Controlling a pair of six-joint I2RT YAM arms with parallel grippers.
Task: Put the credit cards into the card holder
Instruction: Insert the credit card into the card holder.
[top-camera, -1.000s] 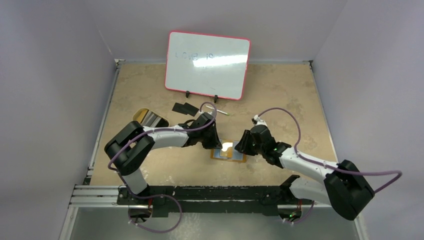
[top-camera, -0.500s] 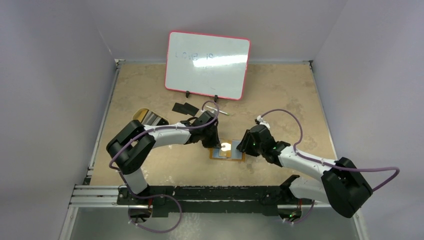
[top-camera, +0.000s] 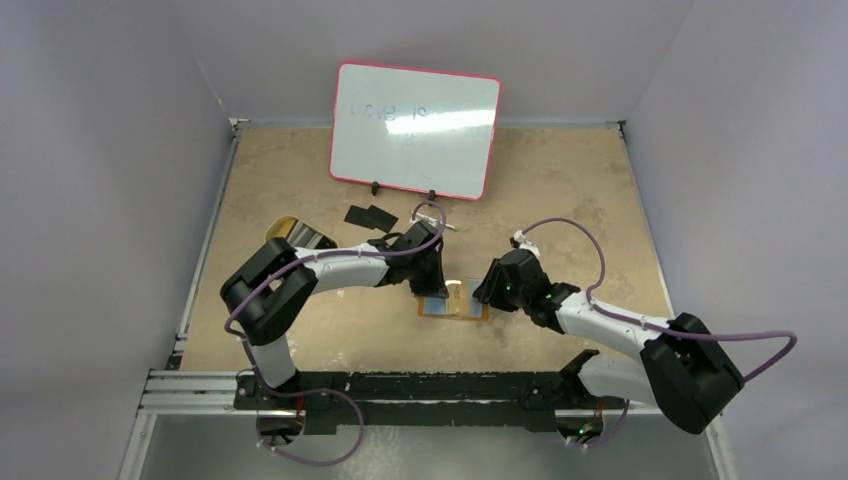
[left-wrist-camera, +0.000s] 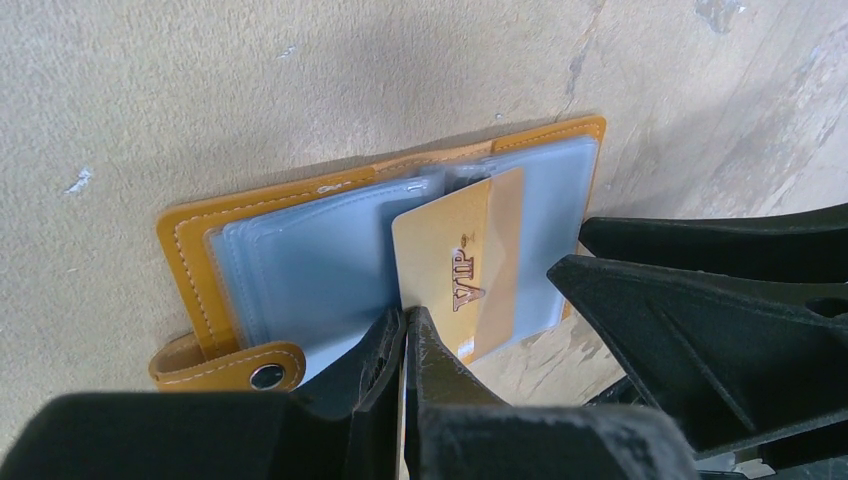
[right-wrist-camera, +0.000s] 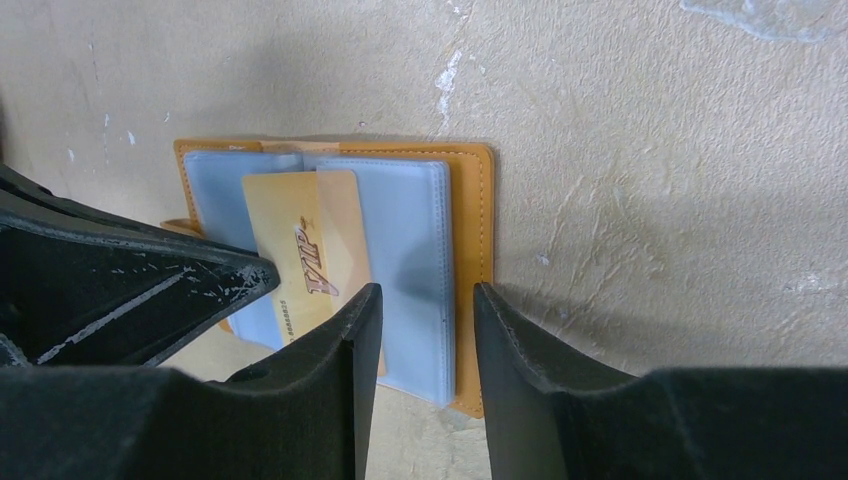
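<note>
Now slide gently: your left tool is pinched shut on the gold VIP card, which sits partway inside a clear sleeve of the card holder lying open on the counter. Hold the card flat. The right tool, jaws apart, can steady the holder's edge.

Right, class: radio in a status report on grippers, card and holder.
Left gripper shut on gold card, edge tucked into open card holder. Right gripper open above holder. Black cards lie behind, clear of path.
</note>
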